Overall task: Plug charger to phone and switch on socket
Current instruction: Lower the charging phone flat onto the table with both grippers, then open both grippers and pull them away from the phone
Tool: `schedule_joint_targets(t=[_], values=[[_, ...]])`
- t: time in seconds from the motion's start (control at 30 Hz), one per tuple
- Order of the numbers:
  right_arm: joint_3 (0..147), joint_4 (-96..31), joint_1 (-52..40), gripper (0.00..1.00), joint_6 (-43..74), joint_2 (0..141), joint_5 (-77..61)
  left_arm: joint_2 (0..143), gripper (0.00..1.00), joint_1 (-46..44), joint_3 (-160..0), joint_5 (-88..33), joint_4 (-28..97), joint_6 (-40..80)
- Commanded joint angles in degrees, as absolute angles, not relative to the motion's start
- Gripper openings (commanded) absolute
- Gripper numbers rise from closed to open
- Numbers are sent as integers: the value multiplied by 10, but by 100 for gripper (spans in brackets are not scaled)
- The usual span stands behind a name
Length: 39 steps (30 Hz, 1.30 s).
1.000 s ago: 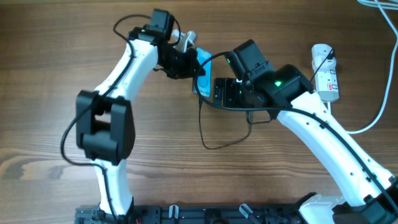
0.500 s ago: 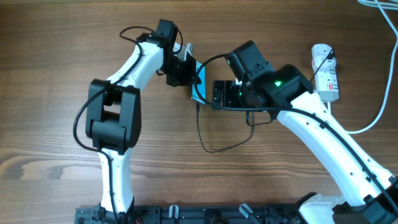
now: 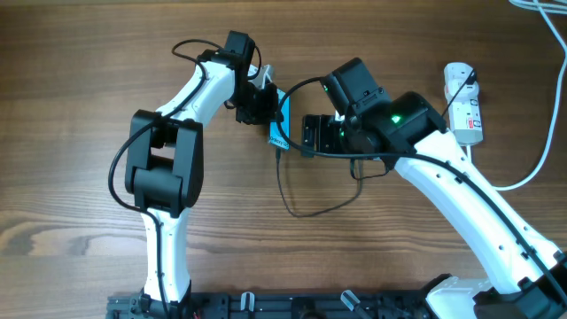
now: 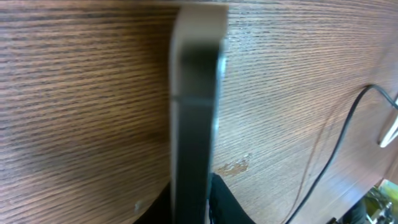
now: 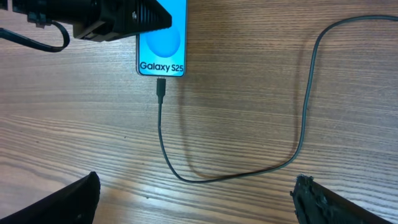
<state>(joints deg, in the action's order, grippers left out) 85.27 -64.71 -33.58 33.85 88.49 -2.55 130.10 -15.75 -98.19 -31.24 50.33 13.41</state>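
Observation:
My left gripper holds the phone [image 5: 163, 43] tilted up on its long edge on the wooden table with its teal screen and "Galaxy S25" text facing up. The charger's connector tip [image 5: 161, 86] sits in its bottom edge. From there the thin black charger cable [image 5: 236, 174] loops across the table. In the left wrist view the phone's edge [image 4: 194, 124] runs between the dark fingers of my left gripper [image 4: 193, 205], which hug it on both sides. My right gripper [image 5: 196, 199] is open over the cable loop, holding nothing. The white socket [image 3: 464, 102] lies at the far right, away from both grippers.
A thick white lead [image 3: 549, 115] runs along the right edge of the table by the socket. The right arm [image 3: 461, 186] crosses the right half of the table. The charger cable [image 3: 301, 208] curls below the phone [image 3: 280, 118].
My left arm's elbow has swung to the right, and its gripper and the phone have shifted slightly down and left. The right arm has not moved.

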Motion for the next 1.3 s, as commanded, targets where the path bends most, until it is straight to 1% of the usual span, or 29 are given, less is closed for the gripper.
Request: schedule_joint_targets(t=[0.0,0.07,0.1,0.13,0.4,0.43,0.47,0.57,0.6,0.67,0.7,0.77,0.8,0.97,1.07,1.17,1.27], values=[[858,-648,-337,100,346,877,-29,1305,23,-160,-985,-288,507,137],[858,-651,-337,99,346,877,-29,1305,26,-160,-985,-283,507,137],[858,-654,-337,100,346,877,-29,1305,31,-160,-985,-277,508,137],[858,-657,-337,100,346,877,-29,1305,34,-160,-985,-265,510,138],[858,-673,-337,100,346,877,-9,1305,37,-160,-985,-190,531,138],[858,-677,-336,100,346,877,-5,1305,41,-160,-985,-183,533,138],[858,-686,-336,100,346,877,7,1305,49,-160,-985,-178,537,138],[858,-705,-336,100,347,877,46,1305,61,-160,-985,-177,548,140],[858,-711,-336,100,347,877,62,1303,68,-159,-985,-177,552,140],[858,-722,-332,100,347,876,81,1292,76,-159,-985,-177,564,140],[858,-727,-323,100,347,876,81,1282,80,-159,-986,-177,568,140],[858,-735,-303,100,345,876,82,1254,97,-159,-986,-177,572,140],[859,-743,-267,100,342,876,81,1219,100,-159,-986,-175,573,141],[871,-743,-141,100,289,875,77,1092,100,-159,-986,-86,571,194],[870,-716,-60,100,285,875,77,1015,100,-159,-986,-30,565,204],[870,-672,21,100,295,878,77,976,100,-159,-986,-25,564,204],[869,-632,102,100,347,886,77,956,100,-159,-986,-25,564,204]])
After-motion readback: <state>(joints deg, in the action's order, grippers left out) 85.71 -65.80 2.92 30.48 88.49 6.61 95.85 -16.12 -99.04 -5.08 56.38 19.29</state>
